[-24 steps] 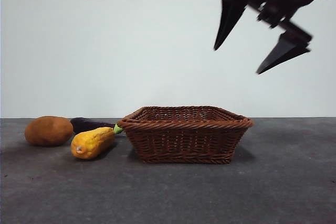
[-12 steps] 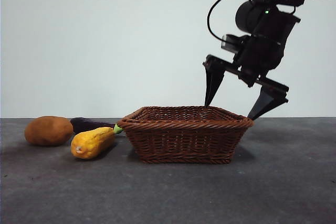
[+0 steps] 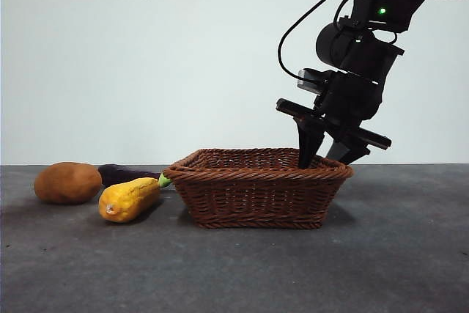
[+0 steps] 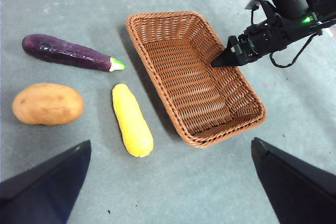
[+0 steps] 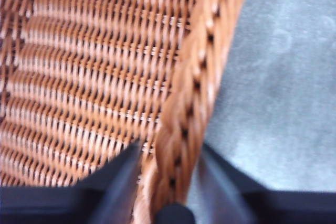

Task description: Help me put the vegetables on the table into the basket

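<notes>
Straddling the basket rim, right hand parted, one jaw inside, one outside, ungrasped.

On my feed the grey table carries the basket, potato, squash and eggplant, all lying directly on it.

eggplant half-hidden, squash stem — partly hidden

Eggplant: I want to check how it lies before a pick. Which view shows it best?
The left wrist view: the whole eggplant shows from above, lying apart from the other vegetables. The front view shows only a dark strip of it behind the squash. The right wrist view misses it.
</notes>
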Tool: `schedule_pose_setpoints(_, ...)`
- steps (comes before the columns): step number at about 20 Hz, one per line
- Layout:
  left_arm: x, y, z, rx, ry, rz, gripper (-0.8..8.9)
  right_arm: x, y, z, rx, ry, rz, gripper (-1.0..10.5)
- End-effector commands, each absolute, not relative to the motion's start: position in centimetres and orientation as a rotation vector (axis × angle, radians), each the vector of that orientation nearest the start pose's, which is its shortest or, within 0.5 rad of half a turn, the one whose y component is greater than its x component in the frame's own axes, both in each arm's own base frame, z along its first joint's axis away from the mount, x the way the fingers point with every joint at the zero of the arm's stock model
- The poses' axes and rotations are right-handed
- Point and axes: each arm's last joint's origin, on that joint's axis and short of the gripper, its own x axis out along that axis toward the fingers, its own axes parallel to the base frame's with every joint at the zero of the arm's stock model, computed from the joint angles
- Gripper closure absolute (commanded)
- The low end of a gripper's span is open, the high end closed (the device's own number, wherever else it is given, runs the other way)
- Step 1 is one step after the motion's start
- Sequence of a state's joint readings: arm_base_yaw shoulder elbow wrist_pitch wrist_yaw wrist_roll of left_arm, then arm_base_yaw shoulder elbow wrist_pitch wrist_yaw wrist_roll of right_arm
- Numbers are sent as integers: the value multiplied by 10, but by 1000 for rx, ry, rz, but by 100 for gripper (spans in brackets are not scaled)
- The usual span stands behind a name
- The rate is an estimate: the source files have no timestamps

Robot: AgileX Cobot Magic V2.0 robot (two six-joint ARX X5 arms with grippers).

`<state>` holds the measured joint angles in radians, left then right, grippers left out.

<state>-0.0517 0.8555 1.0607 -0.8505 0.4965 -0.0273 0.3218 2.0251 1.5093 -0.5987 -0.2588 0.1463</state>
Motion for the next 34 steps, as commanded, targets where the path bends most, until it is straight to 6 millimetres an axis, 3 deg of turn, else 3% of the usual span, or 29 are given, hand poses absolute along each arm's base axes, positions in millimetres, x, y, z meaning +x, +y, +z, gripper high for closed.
schedule_pose_setpoints(1, 149, -22, 356, -170, 639, -523, 248, 397, 143, 181, 94, 1183, 435, 868)
schedule_pose_setpoints(3, 148, -22, 356, -170, 641, -523, 248, 397, 143, 181, 95, 1182, 435, 960)
schedule_pose_setpoints(7, 148, -22, 354, -175, 663, -521, 248, 396, 144, 183, 138, 1187, 473, 958)
schedule_pose_setpoints(9, 148, -22, 353, -177, 673, -520, 248, 393, 144, 195, 158, 1169, 485, 959)
schedule_pose_setpoints(11, 149, -22, 353, -178, 674, -520, 248, 384, 140, 226, 158, 1103, 494, 958)
schedule_pose_setpoints(14, 152, -22, 351, -180, 688, -519, 248, 354, 128, 290, 140, 971, 519, 958)
schedule_pose_setpoints(18, 159, -22, 348, -179, 710, -520, 248, 290, 103, 366, 71, 819, 497, 959)
schedule_pose_setpoints(22, 167, -26, 343, -172, 743, -540, 248, 229, 83, 412, 50, 704, 503, 958)
schedule_pose_setpoints(26, 185, -36, 334, -163, 784, -576, 248, 199, 73, 425, 35, 677, 507, 958)
schedule_pose_setpoints(30, 215, -54, 317, -142, 829, -568, 252, 192, 70, 421, -5, 727, 492, 958)
schedule_pose_setpoints(34, 249, -80, 285, -94, 926, -515, 252, 191, 70, 420, -20, 742, 496, 958)
